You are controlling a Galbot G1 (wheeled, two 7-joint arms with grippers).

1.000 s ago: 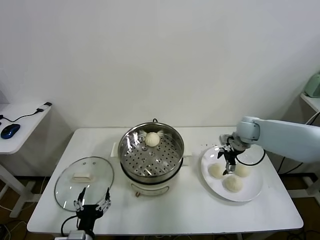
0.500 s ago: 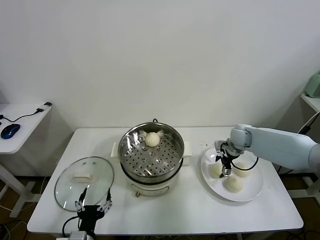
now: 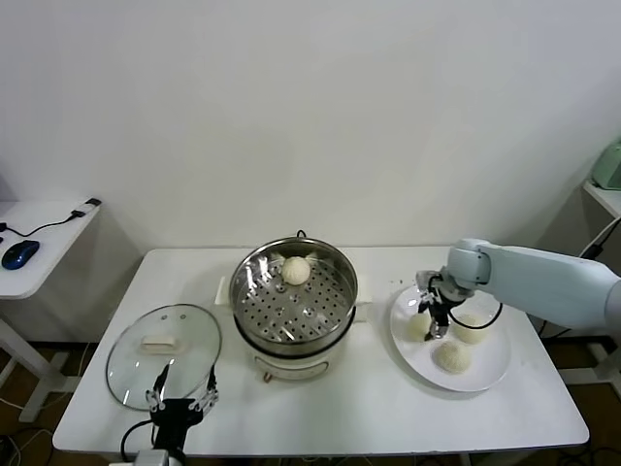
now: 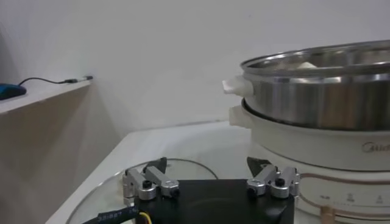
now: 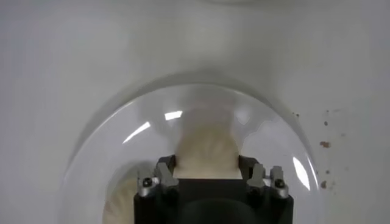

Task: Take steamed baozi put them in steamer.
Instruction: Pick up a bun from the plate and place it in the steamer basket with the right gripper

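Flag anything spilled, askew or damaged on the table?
Nothing stands out. One baozi sits in the steamer, three more on the white plate; the glass lid lies flat. Only small dark specks mark the tabletop near the right end effector.

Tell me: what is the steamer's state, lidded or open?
Open: the steamer shows its tray and one baozi; the glass lid lies on the table beside it.
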